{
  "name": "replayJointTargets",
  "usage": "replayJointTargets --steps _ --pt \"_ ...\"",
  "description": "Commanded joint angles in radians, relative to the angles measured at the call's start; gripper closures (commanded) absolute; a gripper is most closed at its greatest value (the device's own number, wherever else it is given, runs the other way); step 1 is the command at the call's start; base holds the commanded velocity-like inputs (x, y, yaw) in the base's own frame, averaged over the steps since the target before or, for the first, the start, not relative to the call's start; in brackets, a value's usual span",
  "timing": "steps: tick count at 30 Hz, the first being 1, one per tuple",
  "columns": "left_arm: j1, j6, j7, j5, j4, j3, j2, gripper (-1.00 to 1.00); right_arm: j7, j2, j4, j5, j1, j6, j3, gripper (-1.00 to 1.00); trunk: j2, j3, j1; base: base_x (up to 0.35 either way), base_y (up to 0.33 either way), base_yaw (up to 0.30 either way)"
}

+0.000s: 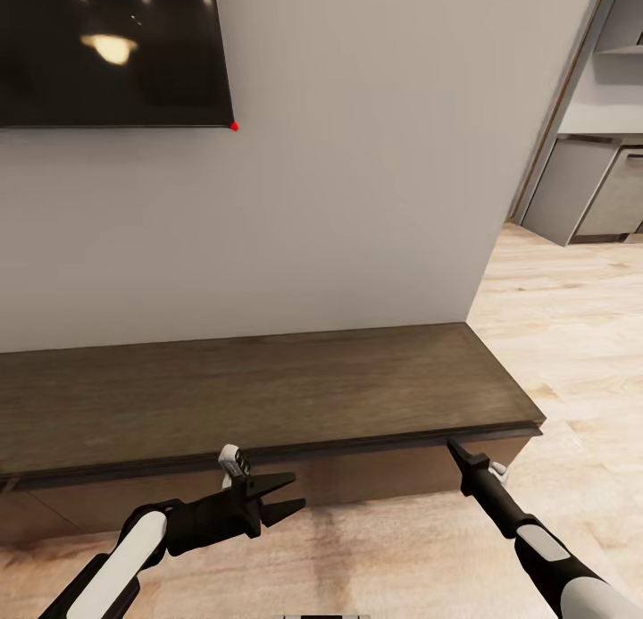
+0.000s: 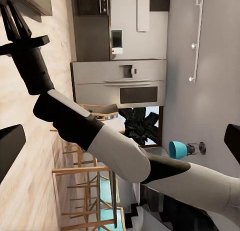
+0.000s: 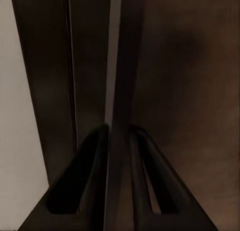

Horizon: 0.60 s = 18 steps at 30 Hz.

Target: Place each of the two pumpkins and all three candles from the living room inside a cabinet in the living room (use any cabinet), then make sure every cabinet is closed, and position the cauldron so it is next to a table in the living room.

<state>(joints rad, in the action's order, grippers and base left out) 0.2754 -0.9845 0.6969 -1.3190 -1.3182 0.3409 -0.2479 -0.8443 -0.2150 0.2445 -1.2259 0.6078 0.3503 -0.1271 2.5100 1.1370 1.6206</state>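
Tool (image 1: 453, 444) pinches flat dark-wood cabinet (image 1: 268, 396) edge.

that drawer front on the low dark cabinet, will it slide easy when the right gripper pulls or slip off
Probably slippery: the cabinet front is smooth, with no handle. The right gripper pinches only a thin edge under the top, so its hold looks shallow. The wide front is likely stiff and heavy.

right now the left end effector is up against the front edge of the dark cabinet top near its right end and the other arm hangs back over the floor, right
Not quite: it is the right end effector at the front edge of the cabinet top near its right end, as the head view shows. Its fingers straddle a dark wooden edge in the right wrist view. The left end effector hangs back over the floor, jaws apart.
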Motion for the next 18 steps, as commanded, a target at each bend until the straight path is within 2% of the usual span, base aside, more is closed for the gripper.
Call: replayJointTargets --steps 1,18 --pt "0.001 -0.003 0.003 -0.002 0.001 0.002 -0.001 -1.0 -0.006 0.0 0.007 -0.021 0.001 0.022 -0.009 1.0 0.0 0.001 0.0 0.0 0.0 0.0" --pt "0.001 -0.003 0.002 -0.002 0.001 0.002 -0.001 -1.0 -0.007 0.0 0.007 -0.021 0.001 0.022 -0.009 1.0 0.0 0.001 0.0 0.0 0.0 0.0"
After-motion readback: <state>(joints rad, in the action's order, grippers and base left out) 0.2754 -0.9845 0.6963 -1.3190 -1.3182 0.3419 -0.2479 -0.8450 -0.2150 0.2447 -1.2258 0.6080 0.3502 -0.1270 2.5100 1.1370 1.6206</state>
